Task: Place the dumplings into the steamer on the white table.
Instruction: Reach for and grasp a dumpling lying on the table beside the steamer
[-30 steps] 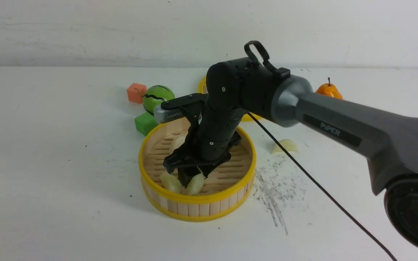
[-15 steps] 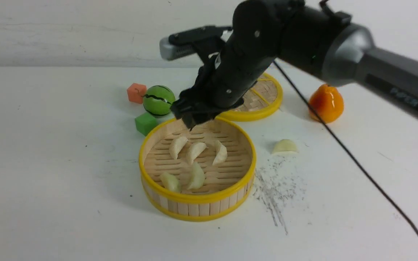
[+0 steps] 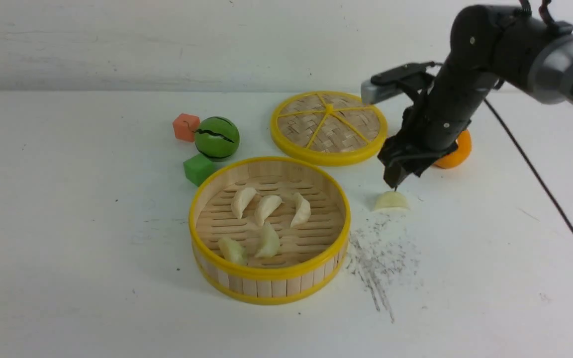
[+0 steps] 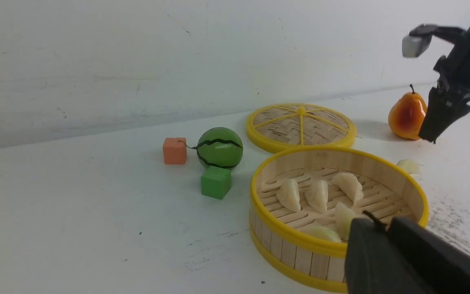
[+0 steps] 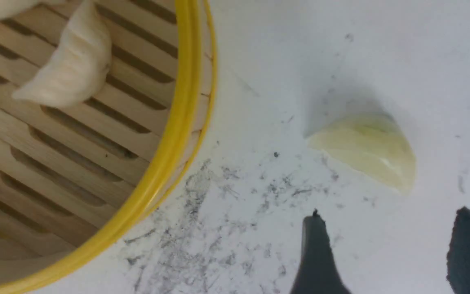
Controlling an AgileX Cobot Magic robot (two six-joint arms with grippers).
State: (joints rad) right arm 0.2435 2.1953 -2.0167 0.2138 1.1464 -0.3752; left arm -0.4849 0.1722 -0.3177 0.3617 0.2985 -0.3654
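The steamer (image 3: 269,272) stands on the white table (image 3: 67,223) with several cream dumplings (image 3: 267,208) on its slatted floor. One more dumpling (image 3: 391,201) lies on the table to the steamer's right. My right gripper (image 3: 397,180) hangs just above this dumpling, open and empty. In the right wrist view its fingers (image 5: 316,245) straddle bare table, with that dumpling (image 5: 365,149) just ahead of them and the steamer's rim (image 5: 174,134) to one side. My left gripper (image 4: 380,222) is shut and empty, held high above the table.
The flat woven lid (image 3: 329,127) lies behind the steamer. A toy watermelon (image 3: 217,137), an orange cube (image 3: 186,127) and a green cube (image 3: 198,169) sit at the back left. An orange pear (image 3: 458,151) is half hidden behind my right arm. Grey scuffs (image 3: 378,258) mark the table.
My right gripper left a dumpling in the steamer, rose out, and swung right and down over the dumpling on the table. The left gripper has not visibly moved.
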